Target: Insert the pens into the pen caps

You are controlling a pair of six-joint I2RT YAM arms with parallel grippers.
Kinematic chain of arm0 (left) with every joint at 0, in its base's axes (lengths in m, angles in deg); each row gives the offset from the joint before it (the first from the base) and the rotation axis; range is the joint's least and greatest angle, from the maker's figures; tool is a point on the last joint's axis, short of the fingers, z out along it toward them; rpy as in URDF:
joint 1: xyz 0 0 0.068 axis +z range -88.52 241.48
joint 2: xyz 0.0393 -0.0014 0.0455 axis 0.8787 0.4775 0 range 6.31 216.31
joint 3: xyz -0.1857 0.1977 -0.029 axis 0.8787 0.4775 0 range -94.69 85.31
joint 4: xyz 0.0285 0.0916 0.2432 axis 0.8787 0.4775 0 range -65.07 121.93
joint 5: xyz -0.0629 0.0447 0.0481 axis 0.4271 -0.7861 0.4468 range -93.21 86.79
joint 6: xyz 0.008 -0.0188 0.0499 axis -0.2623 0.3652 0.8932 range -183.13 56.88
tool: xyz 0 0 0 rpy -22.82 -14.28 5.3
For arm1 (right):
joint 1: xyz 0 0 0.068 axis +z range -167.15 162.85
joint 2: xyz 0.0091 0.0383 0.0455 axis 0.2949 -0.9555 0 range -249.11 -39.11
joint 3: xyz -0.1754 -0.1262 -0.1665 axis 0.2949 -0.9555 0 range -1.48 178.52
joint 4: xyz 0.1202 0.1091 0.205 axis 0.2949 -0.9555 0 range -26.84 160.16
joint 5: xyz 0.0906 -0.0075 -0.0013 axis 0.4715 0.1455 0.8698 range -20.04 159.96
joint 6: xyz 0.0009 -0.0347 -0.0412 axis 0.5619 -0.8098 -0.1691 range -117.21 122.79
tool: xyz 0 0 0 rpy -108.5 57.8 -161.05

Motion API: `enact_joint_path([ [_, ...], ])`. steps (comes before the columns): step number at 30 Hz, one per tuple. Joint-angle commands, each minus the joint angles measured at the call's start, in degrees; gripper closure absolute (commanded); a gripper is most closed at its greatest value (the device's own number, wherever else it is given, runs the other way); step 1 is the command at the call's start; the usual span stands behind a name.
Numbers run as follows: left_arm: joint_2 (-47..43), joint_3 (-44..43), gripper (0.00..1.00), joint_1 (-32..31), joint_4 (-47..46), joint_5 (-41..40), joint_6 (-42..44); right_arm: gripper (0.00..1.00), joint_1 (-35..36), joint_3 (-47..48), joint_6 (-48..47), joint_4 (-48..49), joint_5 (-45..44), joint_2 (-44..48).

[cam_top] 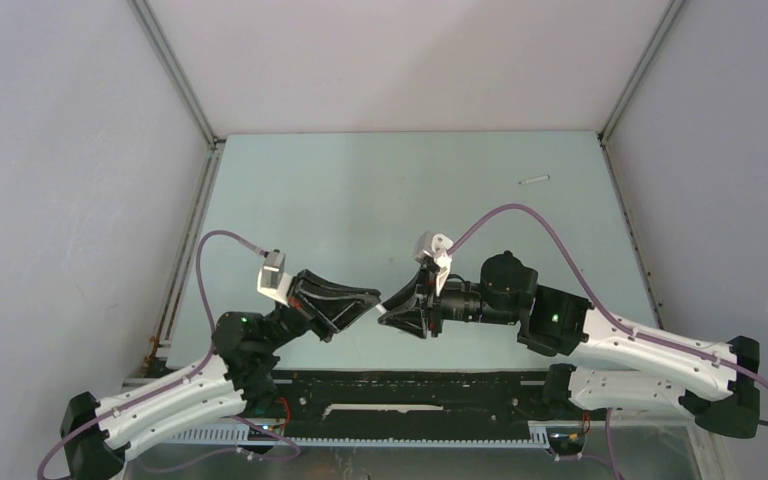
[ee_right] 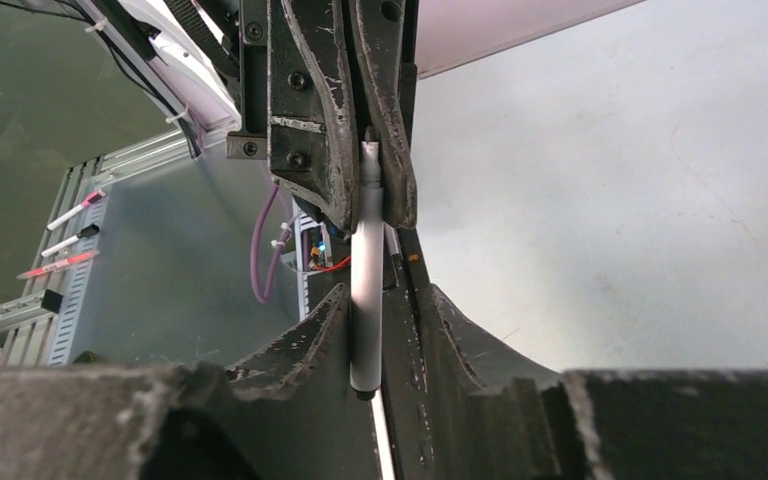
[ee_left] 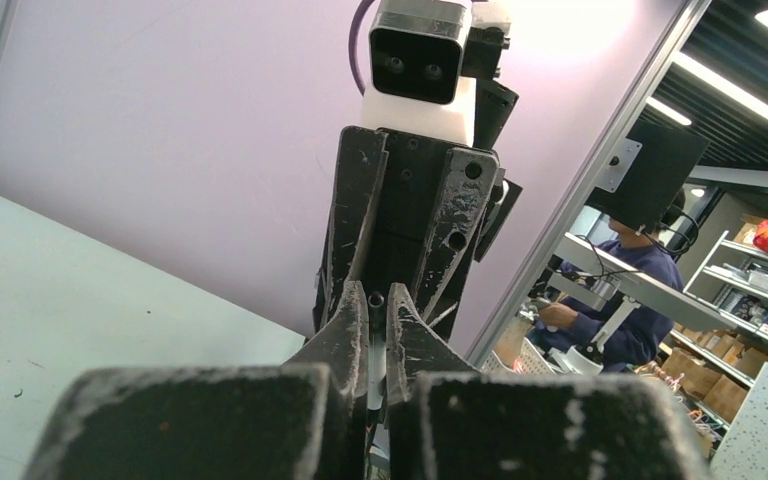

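Observation:
My two grippers meet tip to tip over the table's near middle. My left gripper (cam_top: 372,298) (ee_left: 377,300) is shut on a white pen (ee_right: 366,290) (ee_left: 377,355). The pen runs from its fingers into the jaws of my right gripper (cam_top: 388,312) (ee_right: 385,295). Those jaws stand open around the barrel: it rests against one finger (ee_right: 325,320), with a gap to the other. A small black tip (ee_right: 363,394) shows at the pen's end; whether it is a pen cap I cannot tell. A second white pen (cam_top: 533,180) lies on the table at the far right.
The table (cam_top: 360,200) is walled by grey panels left, right and back. Purple cables (cam_top: 520,212) loop above the arms. Several thin sticks (ee_right: 60,243) lie on a ribbed rail outside the table. Beyond the frame post sits a person (ee_left: 650,290).

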Motion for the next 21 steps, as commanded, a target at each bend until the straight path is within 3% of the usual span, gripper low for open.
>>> enact_joint_path([
  [1, 0.4, -0.4, 1.00, -0.2, -1.9, -0.7, -0.7, 0.71, 0.1, 3.1, 0.3, 2.5, 0.6, -0.5],
  [7, 0.1, -0.1, 1.00, -0.2, -1.6, -0.8, -0.7, 0.84, 0.1, 3.1, 0.3, 2.6, 0.6, -0.7],
  [11, 0.1, 0.0, 1.00, -0.2, -1.4, -1.0, -0.5, 1.00, 0.1, 3.1, 0.1, 2.3, 1.0, -1.0],
  [13, 0.1, -0.1, 0.99, -0.2, -0.8, -1.2, -0.3, 1.00, 0.1, 3.1, 0.1, 2.1, 0.8, -1.1],
  [15, -0.2, -0.2, 0.79, -0.2, 1.1, -2.4, 0.4, 1.00, 0.2, 3.1, 0.1, 1.3, -0.4, -0.9],
  [18, -1.2, 0.0, 0.30, -0.2, 4.0, -4.7, 1.2, 1.00, 0.3, 3.1, 0.2, -1.7, -5.8, -0.1],
  [21, -2.3, 0.2, 0.11, -0.2, 7.7, -6.9, 2.1, 1.00, 0.2, 1.8, 0.8, -4.1, -15.9, 1.8],
])
